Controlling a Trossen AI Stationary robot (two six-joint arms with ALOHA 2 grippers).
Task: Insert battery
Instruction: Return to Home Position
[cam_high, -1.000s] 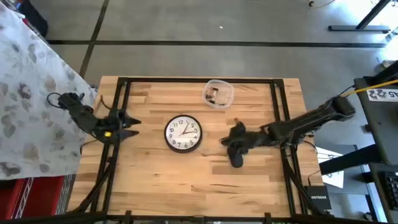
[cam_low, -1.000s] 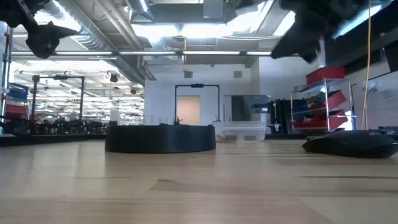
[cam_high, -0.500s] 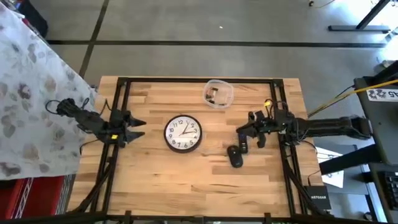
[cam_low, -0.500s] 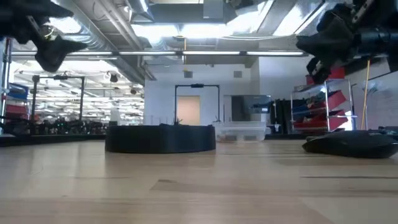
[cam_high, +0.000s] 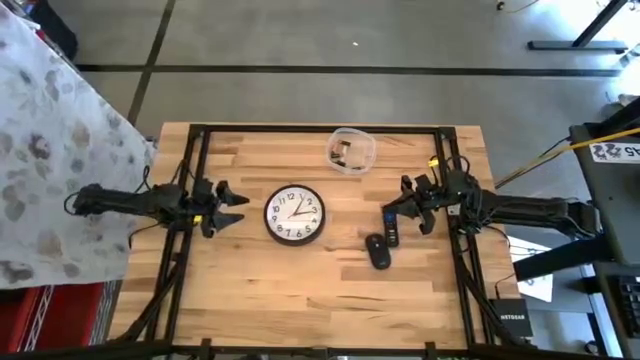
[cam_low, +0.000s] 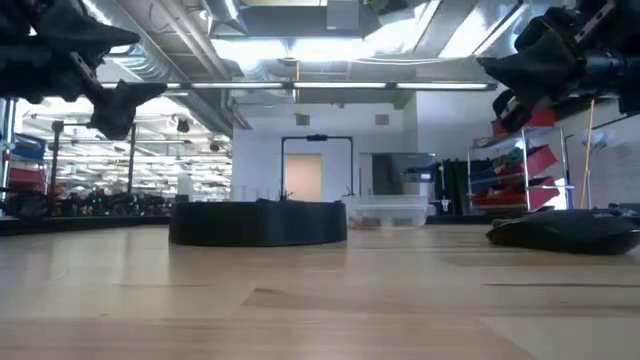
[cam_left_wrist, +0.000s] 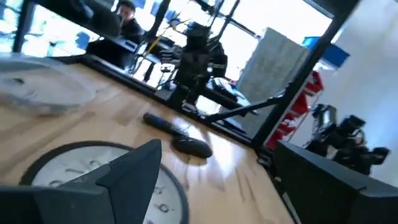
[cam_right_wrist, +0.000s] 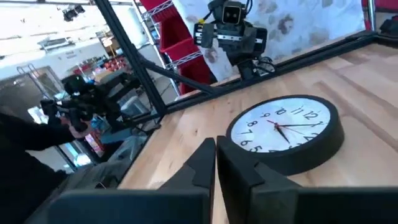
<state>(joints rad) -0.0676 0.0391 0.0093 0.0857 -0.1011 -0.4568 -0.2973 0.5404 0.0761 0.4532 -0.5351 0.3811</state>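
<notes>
A round black-rimmed clock (cam_high: 295, 215) lies face up at the table's middle; it also shows in the right wrist view (cam_right_wrist: 286, 134). A clear bowl (cam_high: 351, 150) at the far edge holds small dark pieces; I cannot tell whether these are the battery. Right of the clock lie a slim dark piece with a blue band (cam_high: 392, 231) and a dark rounded piece (cam_high: 379, 257). My left gripper (cam_high: 238, 203) hovers open just left of the clock. My right gripper (cam_high: 395, 207) hovers shut above the slim piece, its fingers (cam_right_wrist: 205, 165) pointing at the clock.
Black frame rails (cam_high: 190, 250) run along the table's left and right sides and its far edge. Bare wood lies between the clock and the near edge (cam_high: 300, 300). A patterned cloth (cam_high: 50, 150) hangs beyond the left edge.
My right gripper has come lower and drawn back toward the table's right edge from over the two dark pieces, uncovering the slim one. My left gripper has moved toward the clock and come lower. The clock and the bowl have stayed put.
</notes>
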